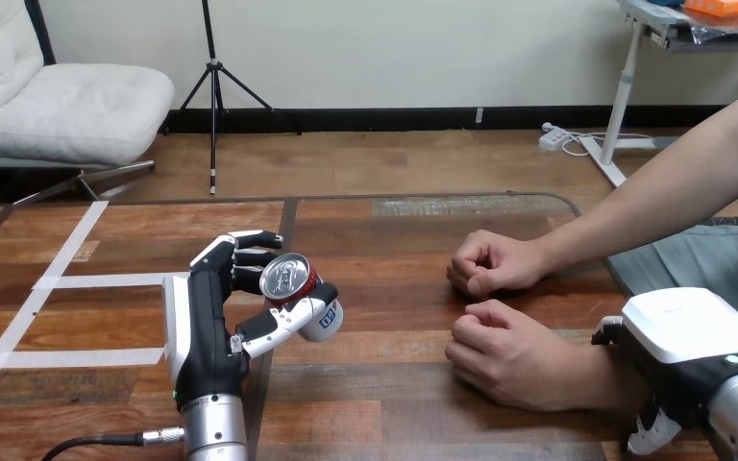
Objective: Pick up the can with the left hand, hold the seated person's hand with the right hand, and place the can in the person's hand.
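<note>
Can [286, 277]: one, red and white body, silver top, tilted with the top facing the camera. It sits off the tabletop [394, 413] in the left hand [202, 322], left of centre. Left hand is grasping the can, fingers wrapped behind the body and thumb across the front.

Handling, as a guess:
- Thin metal: stiff enough for a firm hold, but dents if squeezed hard.
- Smooth wall, so slippery, and being tilted adds to the slip risk.
- Light if empty, noticeably heavier if full; can't tell which, or whether the tab is open.
- Best hold is round the middle of the body, as now, which leaves an end free for the person's palm.

Right hand [677, 327]: lower right, up against the person's forearm just behind the wrist of the nearer hand. Can't tell whether it is grasping the forearm or only resting beside it.

Counts:
- One can.
- Two robot hands.
- Two person's hands, the far hand [490, 264] and the near hand [504, 355], both loosely fisted on the tabletop, close together and well apart from the can.
- Three white tape strips [106, 280] on the left of the tabletop.
</note>
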Controlling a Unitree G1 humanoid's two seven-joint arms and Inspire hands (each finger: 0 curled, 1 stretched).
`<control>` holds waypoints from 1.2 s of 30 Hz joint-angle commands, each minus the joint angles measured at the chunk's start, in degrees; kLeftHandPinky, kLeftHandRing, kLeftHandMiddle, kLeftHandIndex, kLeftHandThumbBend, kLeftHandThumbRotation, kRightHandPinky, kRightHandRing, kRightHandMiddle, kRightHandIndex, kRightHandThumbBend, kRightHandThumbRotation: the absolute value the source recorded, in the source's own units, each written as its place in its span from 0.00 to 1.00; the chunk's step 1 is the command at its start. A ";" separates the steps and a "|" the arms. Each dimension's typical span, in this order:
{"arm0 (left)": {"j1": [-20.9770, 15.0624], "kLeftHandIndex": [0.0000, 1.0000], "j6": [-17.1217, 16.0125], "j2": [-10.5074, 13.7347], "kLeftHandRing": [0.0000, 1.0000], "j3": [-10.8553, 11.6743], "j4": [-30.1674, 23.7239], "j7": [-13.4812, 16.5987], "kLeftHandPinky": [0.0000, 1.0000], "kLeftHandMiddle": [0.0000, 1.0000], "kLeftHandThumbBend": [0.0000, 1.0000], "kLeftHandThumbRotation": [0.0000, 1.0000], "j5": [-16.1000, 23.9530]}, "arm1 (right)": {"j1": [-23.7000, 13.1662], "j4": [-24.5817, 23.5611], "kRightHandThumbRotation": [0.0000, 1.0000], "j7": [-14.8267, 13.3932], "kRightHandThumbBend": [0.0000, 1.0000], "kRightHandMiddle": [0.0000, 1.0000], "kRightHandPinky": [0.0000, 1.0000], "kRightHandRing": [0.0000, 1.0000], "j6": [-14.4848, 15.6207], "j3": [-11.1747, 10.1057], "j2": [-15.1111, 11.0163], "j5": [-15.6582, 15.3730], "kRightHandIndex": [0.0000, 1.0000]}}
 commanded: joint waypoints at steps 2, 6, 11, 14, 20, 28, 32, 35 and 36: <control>-2.27 0.56 -1.69 0.50 0.44 0.78 -3.87 0.14 0.49 0.47 0.72 0.00 0.47 | -3.75 1.49 0.00 -0.47 0.84 0.79 0.71 0.78 0.46 0.40 -1.44 0.01 0.76; -2.20 0.56 -1.68 0.46 0.45 0.80 -3.98 0.03 0.50 0.47 0.71 0.00 0.38 | -3.88 2.15 0.00 -1.23 0.84 0.79 0.70 0.78 0.26 0.54 -1.30 0.45 0.76; -2.14 0.56 -1.36 0.38 0.45 0.85 -4.11 0.10 0.50 0.47 0.72 0.00 0.40 | -4.15 3.15 0.00 -3.05 0.86 0.78 0.69 0.77 -0.02 0.90 -0.65 1.14 0.75; -2.06 0.56 -1.23 0.34 0.45 0.87 -4.28 0.04 0.50 0.47 0.72 0.00 0.36 | -4.32 3.88 0.00 -4.38 0.87 0.77 0.69 0.76 -0.24 1.18 -0.38 1.37 0.74; -1.89 0.56 -1.51 0.23 0.45 0.94 -4.48 -0.11 0.50 0.47 0.72 0.00 0.22 | -4.78 5.68 0.00 -6.82 0.88 0.76 0.67 0.75 -0.86 1.85 -0.20 2.01 0.74; -1.63 0.55 -1.59 0.29 0.44 0.96 -4.80 -0.34 0.50 0.46 0.72 0.00 0.27 | -5.68 8.71 0.01 -11.16 0.88 0.75 0.65 0.72 -2.28 2.81 0.07 2.49 0.72; -1.50 0.55 -1.44 0.36 0.44 1.01 -5.01 -0.33 0.50 0.46 0.72 0.00 0.38 | -6.13 10.10 0.01 -12.83 0.88 0.74 0.64 0.72 -3.02 3.18 0.14 3.27 0.72; -1.37 0.55 -1.25 0.41 0.44 1.02 -5.28 -0.31 0.50 0.46 0.72 0.00 0.50 | -6.44 11.00 0.00 -14.01 0.88 0.74 0.64 0.71 -3.44 3.52 0.15 3.83 0.71; -1.32 0.55 -1.21 0.42 0.44 1.03 -5.37 -0.33 0.50 0.46 0.72 0.00 0.51 | -6.54 11.30 0.00 -14.44 0.87 0.74 0.63 0.71 -3.62 3.65 0.16 4.03 0.71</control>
